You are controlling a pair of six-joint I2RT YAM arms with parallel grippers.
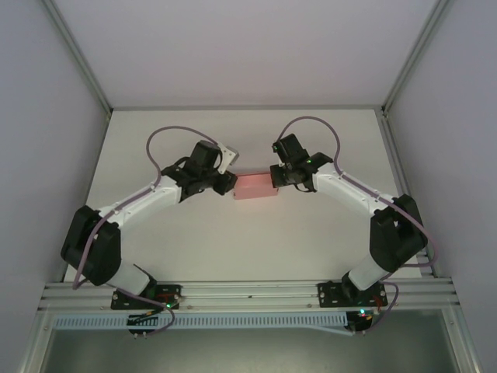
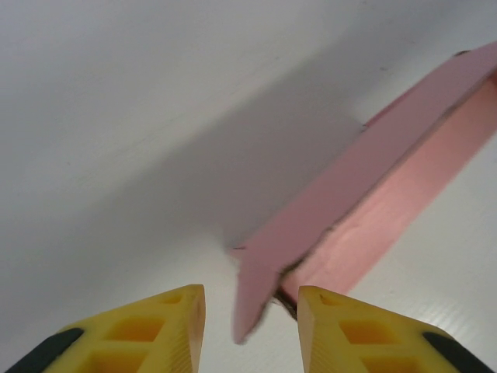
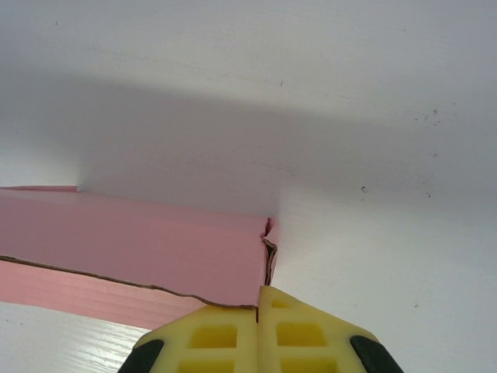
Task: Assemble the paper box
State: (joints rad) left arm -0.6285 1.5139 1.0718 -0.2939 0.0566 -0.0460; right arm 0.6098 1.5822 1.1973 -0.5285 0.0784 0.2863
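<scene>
The paper box [image 1: 256, 187] is a small flat pink card box held up above mid-table between my two grippers. My left gripper [image 1: 230, 185] is at its left end. In the left wrist view the yellow fingers [image 2: 167, 330] stand apart, and a loose pink end flap [image 2: 260, 272] hangs down in the gap of the left gripper [image 2: 251, 299], touching neither finger. My right gripper [image 1: 276, 177] is at the box's right end. Its fingers [image 3: 225, 330] are pressed together, and the right gripper [image 3: 260, 291] pinches the thin card edge at the corner of the paper box [image 3: 140, 245].
The white table [image 1: 256, 249] lies inside a frame with grey walls left, right and behind. An aluminium rail [image 1: 248, 294] carrying both arm bases runs along the near edge. Purple cables loop above each wrist.
</scene>
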